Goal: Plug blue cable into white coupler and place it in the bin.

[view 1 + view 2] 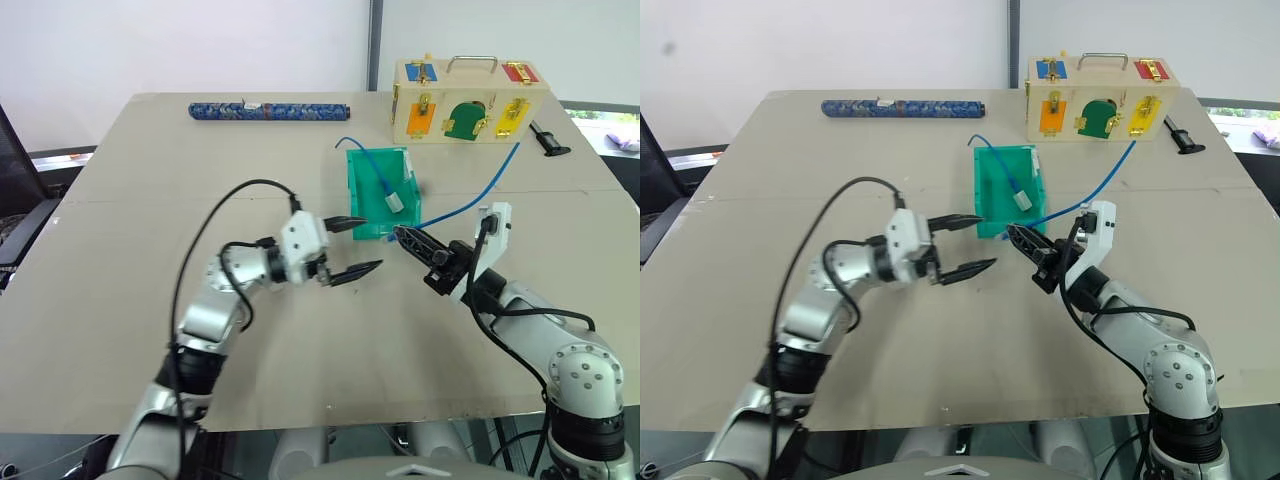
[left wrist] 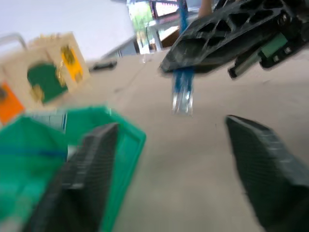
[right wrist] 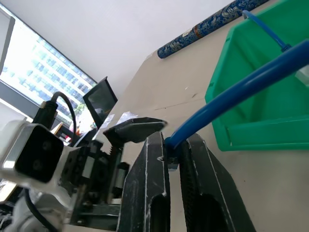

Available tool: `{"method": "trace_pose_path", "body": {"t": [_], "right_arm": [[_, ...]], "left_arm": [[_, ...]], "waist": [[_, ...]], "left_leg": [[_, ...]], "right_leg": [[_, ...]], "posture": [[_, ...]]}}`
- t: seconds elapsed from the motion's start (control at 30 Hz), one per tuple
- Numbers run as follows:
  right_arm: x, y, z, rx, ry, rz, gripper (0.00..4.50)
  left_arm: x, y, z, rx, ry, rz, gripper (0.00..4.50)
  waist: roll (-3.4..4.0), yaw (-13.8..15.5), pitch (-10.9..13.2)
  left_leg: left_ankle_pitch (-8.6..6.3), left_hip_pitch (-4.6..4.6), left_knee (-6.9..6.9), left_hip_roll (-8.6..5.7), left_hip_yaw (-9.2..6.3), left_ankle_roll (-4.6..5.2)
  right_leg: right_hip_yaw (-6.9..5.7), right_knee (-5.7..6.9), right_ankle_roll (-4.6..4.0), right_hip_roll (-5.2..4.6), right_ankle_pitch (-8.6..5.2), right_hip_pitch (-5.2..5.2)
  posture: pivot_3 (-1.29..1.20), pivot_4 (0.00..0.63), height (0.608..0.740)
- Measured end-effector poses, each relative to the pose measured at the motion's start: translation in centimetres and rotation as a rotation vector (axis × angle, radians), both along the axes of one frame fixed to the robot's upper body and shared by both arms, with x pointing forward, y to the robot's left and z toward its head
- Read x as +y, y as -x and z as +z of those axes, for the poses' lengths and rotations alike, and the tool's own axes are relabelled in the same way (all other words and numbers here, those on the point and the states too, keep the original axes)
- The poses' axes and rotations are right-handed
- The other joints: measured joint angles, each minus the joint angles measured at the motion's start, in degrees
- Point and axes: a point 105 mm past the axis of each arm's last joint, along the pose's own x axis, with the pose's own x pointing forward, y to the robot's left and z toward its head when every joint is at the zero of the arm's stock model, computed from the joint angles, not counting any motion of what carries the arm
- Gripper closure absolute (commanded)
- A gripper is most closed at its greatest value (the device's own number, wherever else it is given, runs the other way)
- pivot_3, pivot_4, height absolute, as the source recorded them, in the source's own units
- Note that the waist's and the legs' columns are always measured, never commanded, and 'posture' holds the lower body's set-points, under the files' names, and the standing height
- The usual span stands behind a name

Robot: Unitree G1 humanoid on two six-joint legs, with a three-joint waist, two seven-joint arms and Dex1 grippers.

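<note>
While the plug stays unmated, task early | left gripper [image 1: 352, 247] jaws wide apart, empty, just beside bin [image 1: 357, 170] front | right gripper [image 1: 408, 240] clamped on blue cable [image 1: 470, 203] near its plug, cable trails back across table [image 1: 120, 200] | bin holds a second cable with pale block [image 1: 396, 201] | white coupler: can't tell where | left: mate, drop in bin

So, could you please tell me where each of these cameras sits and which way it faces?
Left and right eye views: on the head, looking forward and down over the table; both arms show.
Left wrist view: along the open left claw, toward the bin and wooden box.
Right wrist view: along the right claw, shut on the blue cable.
Shared: both wrist views show the bin and the opposite claw.
</note>
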Motion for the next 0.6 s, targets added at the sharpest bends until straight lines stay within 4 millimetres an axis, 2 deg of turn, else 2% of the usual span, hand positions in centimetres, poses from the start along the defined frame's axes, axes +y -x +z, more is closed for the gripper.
{"method": "trace_pose_path", "body": {"t": [0.13,0.2,0.3,0.43,0.6], "right_arm": [[-0.4,-0.4,-0.1,-0.009,-0.007,-0.005,4.50],[-0.5,-0.5,0.1,-0.021,-0.012,-0.010,4.50],[-0.8,-0.7,-0.1,-0.021,-0.018,-0.021,4.50],[-1.1,-0.8,-0.2,-0.028,-0.022,-0.027,4.50],[-1.1,-0.9,-0.2,-0.034,-0.009,-0.033,4.50]], "left_arm": [[4.8,-0.1,0.7,0.130,0.005,0.137,0.17],[6.5,0.1,1.3,0.152,0.024,0.189,0.17],[9.6,1.6,0.0,0.238,0.002,0.263,0.17],[11.5,2.5,-2.0,0.295,-0.030,0.298,0.17],[12.7,3.0,-3.9,0.314,-0.084,0.314,0.17]], "waist": [[0.02,-0.1,0.0],[0.02,-0.1,0.0],[0.03,-0.5,0.0],[0.03,-0.3,0.0],[0.03,-0.3,0.0]], "left_leg": [[0.00,-0.02,-0.04,0.08,0.02,0.00],[0.00,-0.03,-0.05,0.16,0.03,0.00],[0.00,-0.04,-0.11,0.20,0.16,-0.01],[0.00,-0.04,-0.11,0.20,0.17,-0.01],[0.00,-0.02,-0.11,0.24,0.24,-0.01]], "right_leg": [[-0.01,-0.03,0.00,0.03,-0.01,-0.05],[0.00,-0.05,0.00,0.02,-0.01,-0.06],[0.11,-0.07,-0.01,0.01,-0.01,-0.11],[0.08,-0.07,-0.14,0.01,-0.09,-0.13],[0.11,-0.07,-0.22,0.03,-0.13,-0.15]], "posture": [[0.00,0.150,0.740],[0.00,0.150,0.740],[0.00,0.150,0.740],[0.00,0.150,0.740],[0.00,0.150,0.740]]}}
